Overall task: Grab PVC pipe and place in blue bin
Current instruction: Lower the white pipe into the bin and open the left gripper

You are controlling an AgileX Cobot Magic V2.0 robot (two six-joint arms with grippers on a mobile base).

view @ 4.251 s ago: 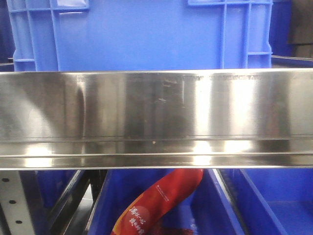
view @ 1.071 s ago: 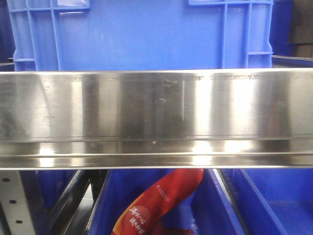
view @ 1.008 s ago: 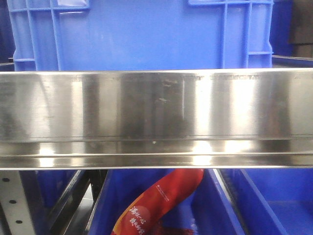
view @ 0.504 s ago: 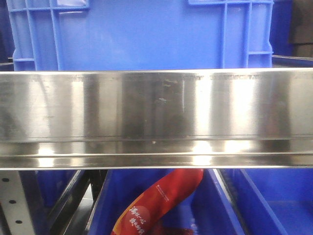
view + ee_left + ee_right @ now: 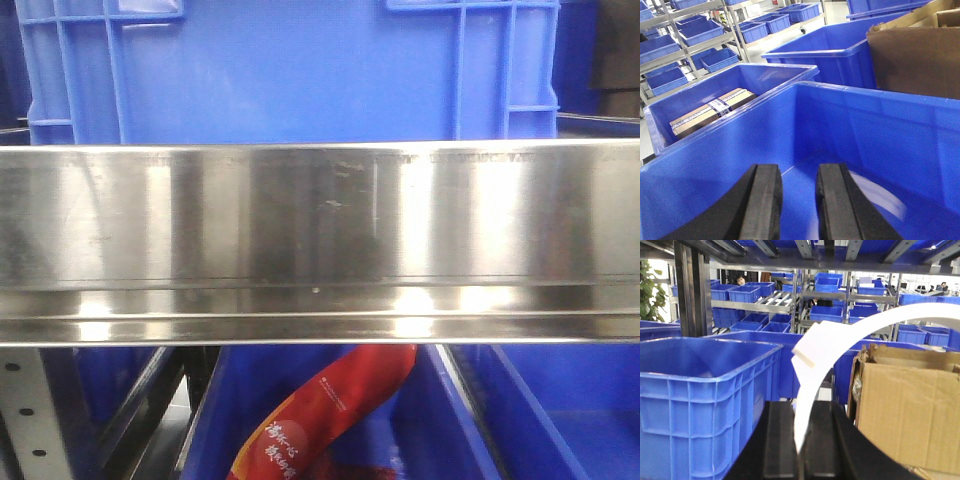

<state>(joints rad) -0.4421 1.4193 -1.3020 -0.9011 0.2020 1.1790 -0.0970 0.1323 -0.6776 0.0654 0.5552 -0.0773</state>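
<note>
Right now my right claw (image 5: 802, 412) is closed on the white pipe (image 5: 865, 327), pinching its lower end between the two black fingers (image 5: 780, 440). From there the pipe rises and sweeps in a long arc up and over to the right, passing above a cardboard box (image 5: 905, 410). A tall blue crate (image 5: 705, 390) stands to the left of the claw, apart from the pipe. My left claw (image 5: 799, 172) hangs over the inside of the blue bin (image 5: 865, 130), its fingers a narrow gap apart with nothing between them. A blurred white curve (image 5: 880, 195) lies low in that bin just right of the fingers; I cannot tell what it is. From the front camera I see a steel rail (image 5: 320, 230) with a large blue bin above it and a red packet (image 5: 330, 410) among blue bins below it.
</note>
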